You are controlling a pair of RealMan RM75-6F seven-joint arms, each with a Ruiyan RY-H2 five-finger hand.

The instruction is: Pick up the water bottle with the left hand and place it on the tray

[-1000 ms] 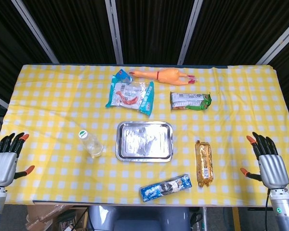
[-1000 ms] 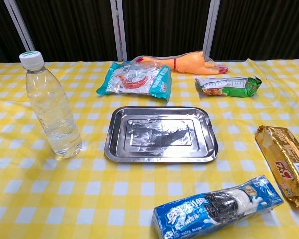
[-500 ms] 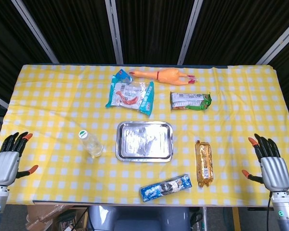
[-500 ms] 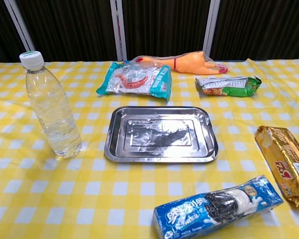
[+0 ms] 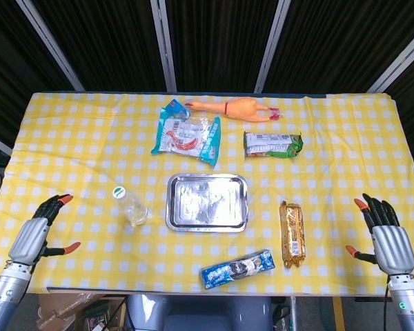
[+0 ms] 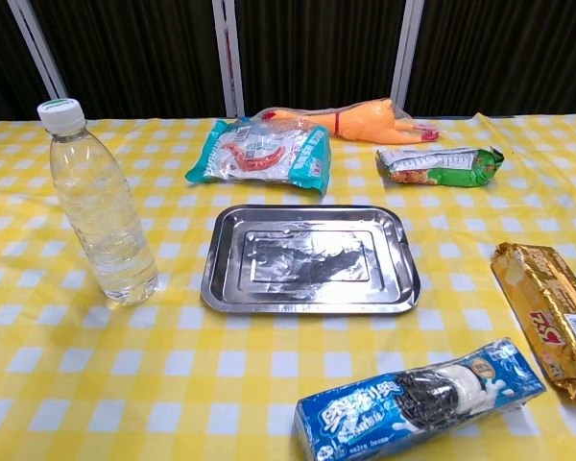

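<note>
A clear water bottle with a white cap stands upright on the yellow checked cloth, just left of the steel tray. The tray holds nothing. My left hand hovers over the table's front left corner, fingers spread, well to the left of the bottle and holding nothing. My right hand is at the front right edge, fingers apart and empty. The chest view shows neither hand.
Behind the tray lie a blue snack bag, a rubber chicken and a green packet. A gold biscuit pack lies right of the tray and a blue cookie pack in front of it.
My left hand has moved right and inward over the table's corner, toward the bottle. The right hand has barely shifted. No object has moved.
</note>
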